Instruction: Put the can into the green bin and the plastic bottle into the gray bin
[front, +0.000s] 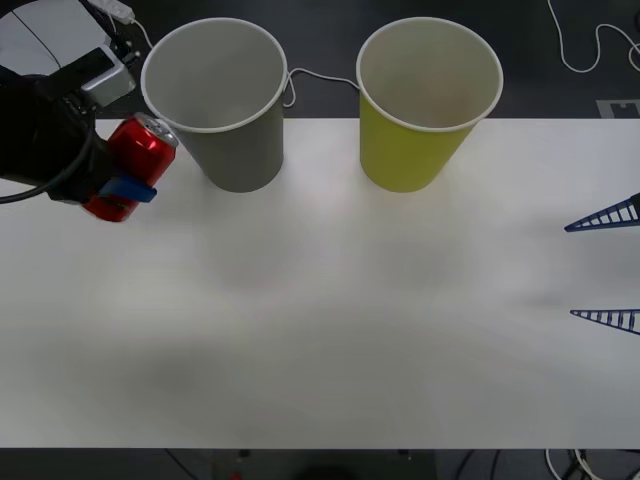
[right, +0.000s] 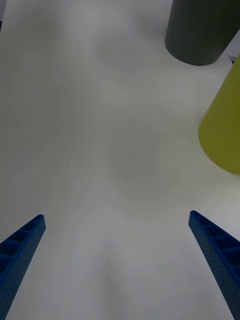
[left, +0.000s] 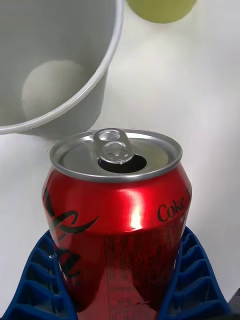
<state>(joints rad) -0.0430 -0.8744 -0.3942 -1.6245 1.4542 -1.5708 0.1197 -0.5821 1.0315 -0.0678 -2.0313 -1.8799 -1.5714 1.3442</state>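
Observation:
My left gripper is shut on the red can and holds it tilted above the table's far left, just left of the gray bin. The left wrist view has the can between the blue fingers, its silver top and pull tab near the gray bin's white rim. To the right of the gray bin stands the green bin. My right gripper waits open at the table's right edge, nothing between its fingers. The plastic bottle is out of view.
The white table stretches wide and bare in front of both bins. White cables lie on the dark floor behind it. The right wrist view has the gray bin and the green bin ahead.

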